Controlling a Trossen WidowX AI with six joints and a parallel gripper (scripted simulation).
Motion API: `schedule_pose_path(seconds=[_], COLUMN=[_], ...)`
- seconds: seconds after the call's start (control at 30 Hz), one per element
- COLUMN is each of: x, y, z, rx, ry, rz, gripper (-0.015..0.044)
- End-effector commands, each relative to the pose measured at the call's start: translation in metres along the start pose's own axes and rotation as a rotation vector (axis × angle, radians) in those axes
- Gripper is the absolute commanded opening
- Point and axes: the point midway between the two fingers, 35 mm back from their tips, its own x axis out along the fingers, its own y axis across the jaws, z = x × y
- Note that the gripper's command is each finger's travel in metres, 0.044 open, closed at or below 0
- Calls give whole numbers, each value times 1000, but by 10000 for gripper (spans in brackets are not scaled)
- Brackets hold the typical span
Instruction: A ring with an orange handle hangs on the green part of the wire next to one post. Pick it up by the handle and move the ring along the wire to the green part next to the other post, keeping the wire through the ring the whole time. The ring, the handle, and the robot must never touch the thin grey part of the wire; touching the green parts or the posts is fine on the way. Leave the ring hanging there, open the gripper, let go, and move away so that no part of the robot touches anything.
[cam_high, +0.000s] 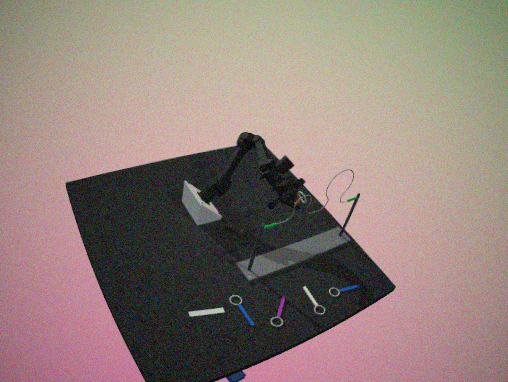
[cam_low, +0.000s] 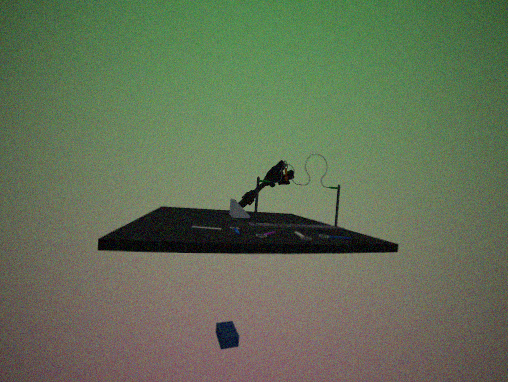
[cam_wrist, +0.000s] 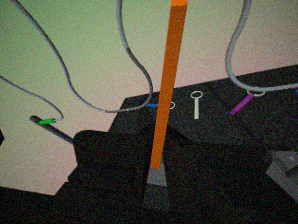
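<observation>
My gripper (cam_high: 294, 204) (cam_wrist: 158, 125) is shut on the orange handle (cam_high: 298, 201) (cam_low: 286, 173) (cam_wrist: 168, 80), which rises between the fingers in the wrist view. The pale ring (cam_high: 302, 197) at its far end is by the grey wire (cam_high: 353, 178) (cam_low: 316, 154) (cam_wrist: 65, 70), between the left green part (cam_high: 270, 225) and the tall loop. The ring is out of sight in the wrist view; its clearance from the wire is too small to tell. The right green part (cam_high: 352, 199) (cam_low: 334, 188) adjoins the right post (cam_high: 349, 216) (cam_low: 337, 205). The left post (cam_high: 254, 252) (cam_low: 257, 197) stands nearer the robot base.
A grey base strip (cam_high: 327, 239) carries both posts. In front of it lie a white bar (cam_high: 206, 312), blue-handled rings, a purple-handled ring (cam_high: 281, 306) (cam_wrist: 242, 104) and a white-handled ring (cam_high: 310, 297) (cam_wrist: 196, 107). A blue block (cam_low: 227, 335) is below the table.
</observation>
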Motion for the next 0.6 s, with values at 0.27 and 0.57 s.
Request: schedule_pose_path(seconds=[0.27,0.57], x=[1,0], y=[17,29], z=[1,5], rx=[233,412], ry=[-27,-51], rz=[133,234], gripper=[-150,-150])
